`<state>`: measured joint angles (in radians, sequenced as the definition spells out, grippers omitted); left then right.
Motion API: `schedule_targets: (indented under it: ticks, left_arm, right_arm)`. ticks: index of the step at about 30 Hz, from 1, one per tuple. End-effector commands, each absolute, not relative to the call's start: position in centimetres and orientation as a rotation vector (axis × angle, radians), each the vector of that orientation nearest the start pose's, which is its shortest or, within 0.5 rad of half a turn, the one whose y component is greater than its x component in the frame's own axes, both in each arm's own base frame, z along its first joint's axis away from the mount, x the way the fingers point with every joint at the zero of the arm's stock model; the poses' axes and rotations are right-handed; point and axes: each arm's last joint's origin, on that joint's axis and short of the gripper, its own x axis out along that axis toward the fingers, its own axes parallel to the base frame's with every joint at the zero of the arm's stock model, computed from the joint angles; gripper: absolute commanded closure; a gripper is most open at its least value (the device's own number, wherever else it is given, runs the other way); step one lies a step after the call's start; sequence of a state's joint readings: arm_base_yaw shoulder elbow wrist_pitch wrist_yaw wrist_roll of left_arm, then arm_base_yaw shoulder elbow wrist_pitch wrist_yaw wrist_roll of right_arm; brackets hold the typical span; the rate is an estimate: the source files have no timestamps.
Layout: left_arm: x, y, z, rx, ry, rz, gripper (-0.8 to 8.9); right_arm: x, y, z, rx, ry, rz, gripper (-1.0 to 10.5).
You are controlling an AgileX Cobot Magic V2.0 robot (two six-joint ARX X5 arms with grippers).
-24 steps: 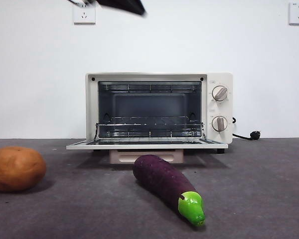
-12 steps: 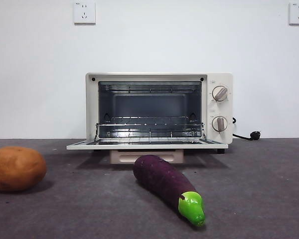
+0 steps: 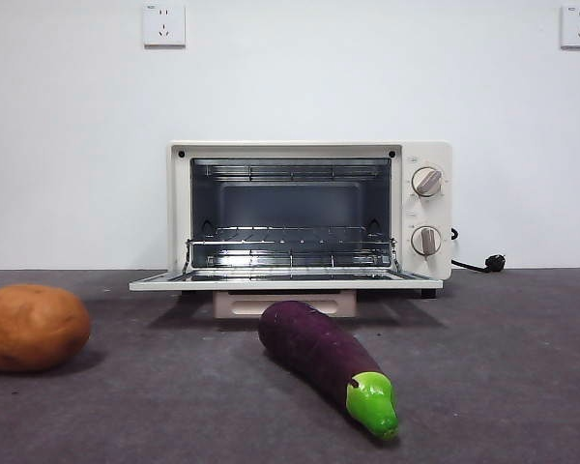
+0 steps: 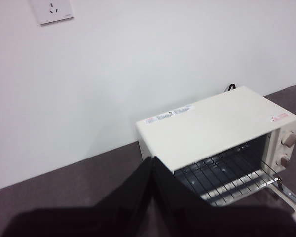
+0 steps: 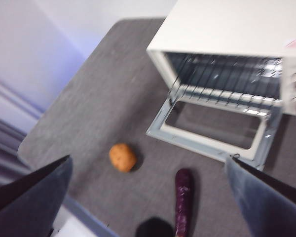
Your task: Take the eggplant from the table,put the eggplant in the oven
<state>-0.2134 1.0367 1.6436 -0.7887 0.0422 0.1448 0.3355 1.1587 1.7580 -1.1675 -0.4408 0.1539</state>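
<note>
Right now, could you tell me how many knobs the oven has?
2: an upper knob and a lower knob, stacked on the right panel of the oven, beside its open cavity.

A second ago a dark arm tip showed at the top edge of the front view, just right of the left wall socket (image 3: 164, 24). It has since gone from that view, leaving the wall there bare.

**Clear run to the oven mouth**

I see the oven (image 3: 309, 213) door (image 3: 285, 282) lying flat, cavity unblocked above the rack (image 3: 290, 246). From the eggplant (image 3: 324, 360), the potato (image 3: 31, 327) sits well apart at 9 o'clock; bare table (image 3: 503, 367) at 3.
</note>
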Motion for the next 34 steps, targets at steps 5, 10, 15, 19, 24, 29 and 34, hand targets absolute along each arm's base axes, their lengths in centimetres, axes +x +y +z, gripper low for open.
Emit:
schedule_targets:
  ticks: [5,10,15,19,24,29,34]
  left_arm:
    - [12.4,-2.4,50.3,0.184,0.170,-0.166,8.19]
    - [11.7,-2.3,50.2,0.184,0.174,-0.166,8.19]
    - [11.7,-2.3,50.1,0.185,0.185,-0.168,8.19]
    - [11.7,-2.3,50.1,0.185,0.188,-0.168,8.19]
    - [11.7,-2.3,50.1,0.189,0.187,-0.168,8.19]
    - [11.7,-2.3,50.1,0.194,0.187,-0.169,8.19]
    - [11.8,-2.3,50.1,0.200,0.191,-0.170,8.19]
  right_arm:
    - [16.4,9.0,46.4,0.044,0.791,0.702,3.2]
    - [18.1,11.7,44.3,-0.047,0.932,0.695,3.2]
    - [20.0,15.3,41.5,-0.158,1.067,0.689,3.2]
    - [21.5,17.8,39.0,-0.255,1.167,0.662,3.2]
    - [22.9,20.7,36.0,-0.316,1.248,0.667,3.2]
    - [23.6,22.4,32.8,-0.329,1.289,0.666,3.2]
    - [23.4,22.9,28.8,-0.323,1.335,0.645,3.2]
